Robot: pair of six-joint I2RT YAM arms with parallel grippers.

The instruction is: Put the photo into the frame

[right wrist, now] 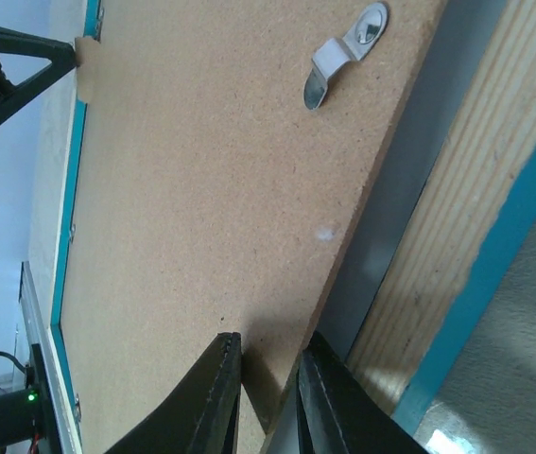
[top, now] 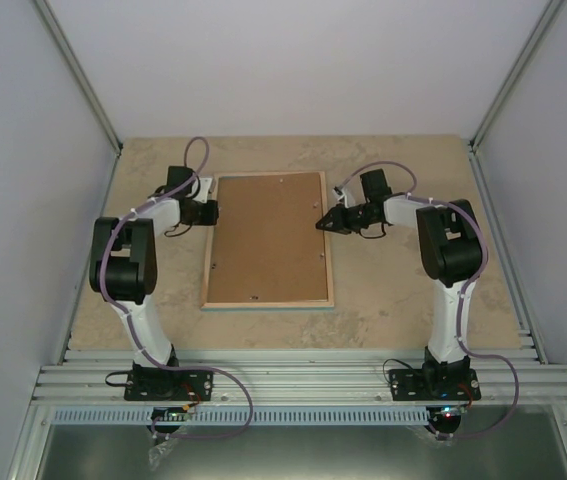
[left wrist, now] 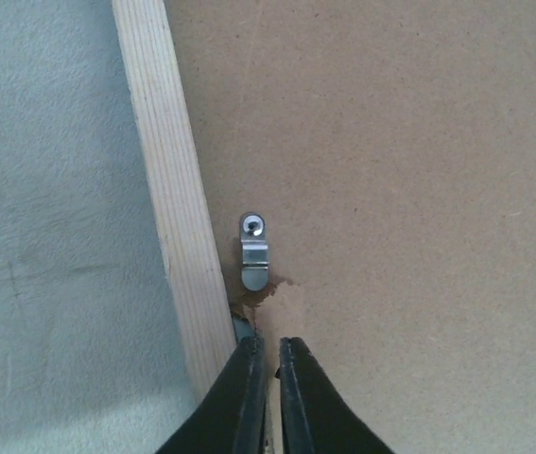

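The frame (top: 268, 302) lies face down at the centre of the surface (top: 403, 290). The brown backing board (top: 268, 235) sits in its back. The left gripper (top: 210, 212) is closing at the board's left edge. The right gripper (top: 323, 222) is partly open at the board's right edge, which is slightly raised off the frame.

I can read nothing from here. None of my three views shows a legible word, label, brand mark, number or sign, neither on the frame (left wrist: 173, 189) nor on the brown backing board (top: 268, 235) lying in it. The small metal clips (left wrist: 254, 251) along the board's edges are plain metal.
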